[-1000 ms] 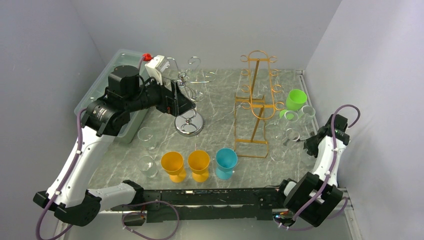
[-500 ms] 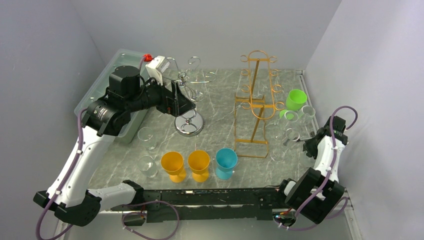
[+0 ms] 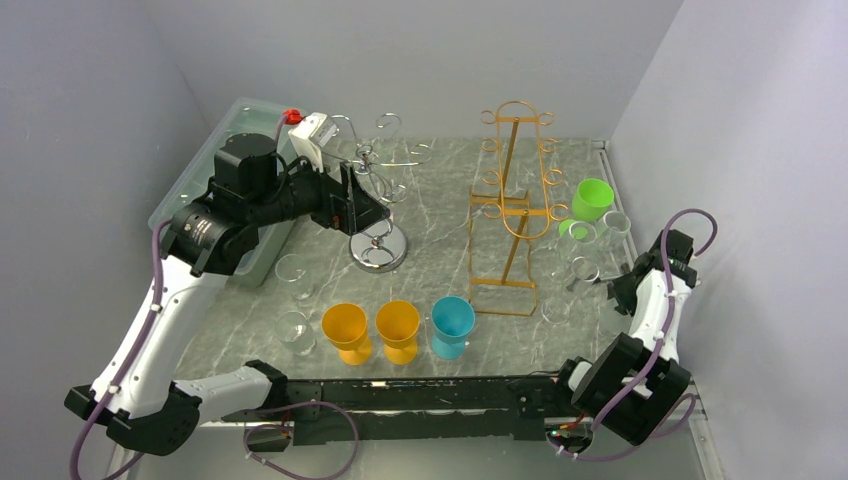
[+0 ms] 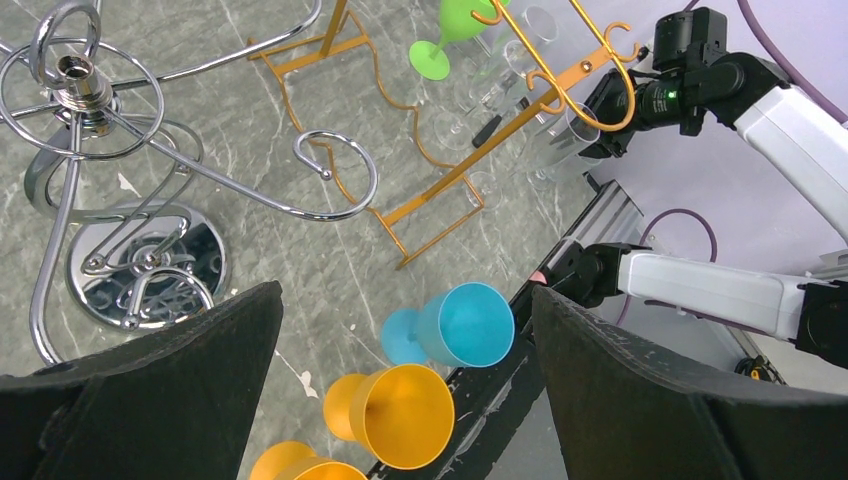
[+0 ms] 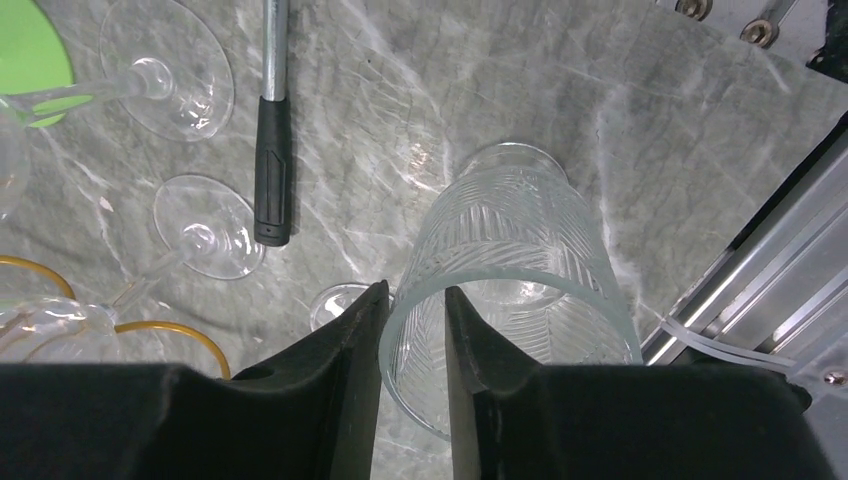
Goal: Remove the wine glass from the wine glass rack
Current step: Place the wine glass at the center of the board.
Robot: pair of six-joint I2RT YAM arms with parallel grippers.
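My right gripper (image 5: 413, 290) hangs over a clear ribbed glass (image 5: 520, 230) that stands on the table at the right edge. One finger is inside its rim and one outside, and the jaws stand a little apart with the rim loose between them. In the top view the right gripper (image 3: 617, 288) is beside the clear wine glasses (image 3: 583, 262) by the gold rack (image 3: 510, 215). My left gripper (image 4: 405, 295) is wide open and empty, above the chrome rack (image 4: 120, 190), which also shows in the top view (image 3: 378, 205).
A green wine glass (image 3: 591, 199) stands right of the gold rack. Two orange cups (image 3: 347, 328) and a blue cup (image 3: 451, 322) stand near the front. Two clear glasses (image 3: 295, 330) sit front left. A clear bin (image 3: 190, 185) lies at the left. A black-handled tool (image 5: 272, 150) lies by the glass bases.
The right arm's elbow and base link have shifted slightly, with the wrist staying over the glass. The left arm has barely moved.
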